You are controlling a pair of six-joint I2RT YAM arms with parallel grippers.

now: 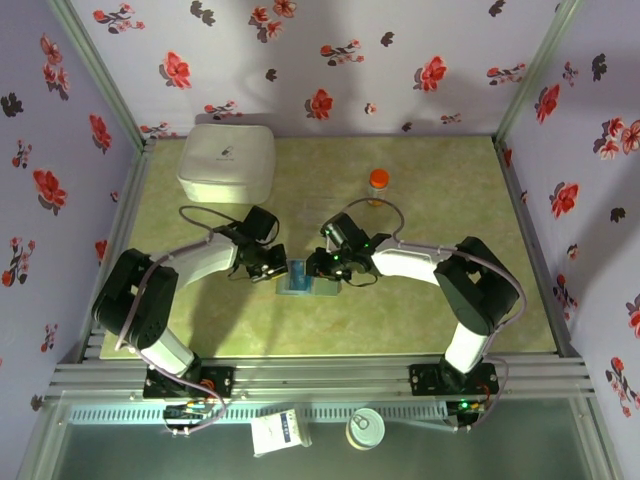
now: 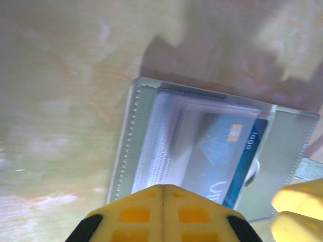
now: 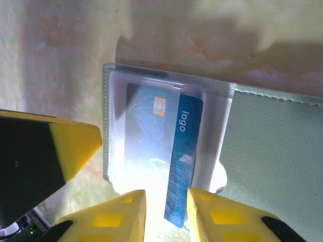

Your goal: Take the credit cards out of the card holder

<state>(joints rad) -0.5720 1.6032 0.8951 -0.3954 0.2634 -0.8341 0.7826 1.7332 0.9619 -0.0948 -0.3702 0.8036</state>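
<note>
Between the narrowly parted jaws of your right gripper (image 3: 166, 196) lies the near end of the blue card (image 3: 184, 151); whether they pinch it, you cannot tell. Its long axis runs straight away from that gripper into the clear sleeve (image 3: 214, 126) of the holder (image 3: 272, 151), so your pull goes back along it. Opposite, your left gripper (image 2: 162, 194), shut tight, seems to pin the holder.

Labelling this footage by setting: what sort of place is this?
Probably a lab robot test booth: floral-printed walls, a silver aluminium frame rail, two white-and-black robot arms bolted along a green-beige tabletop.
</note>
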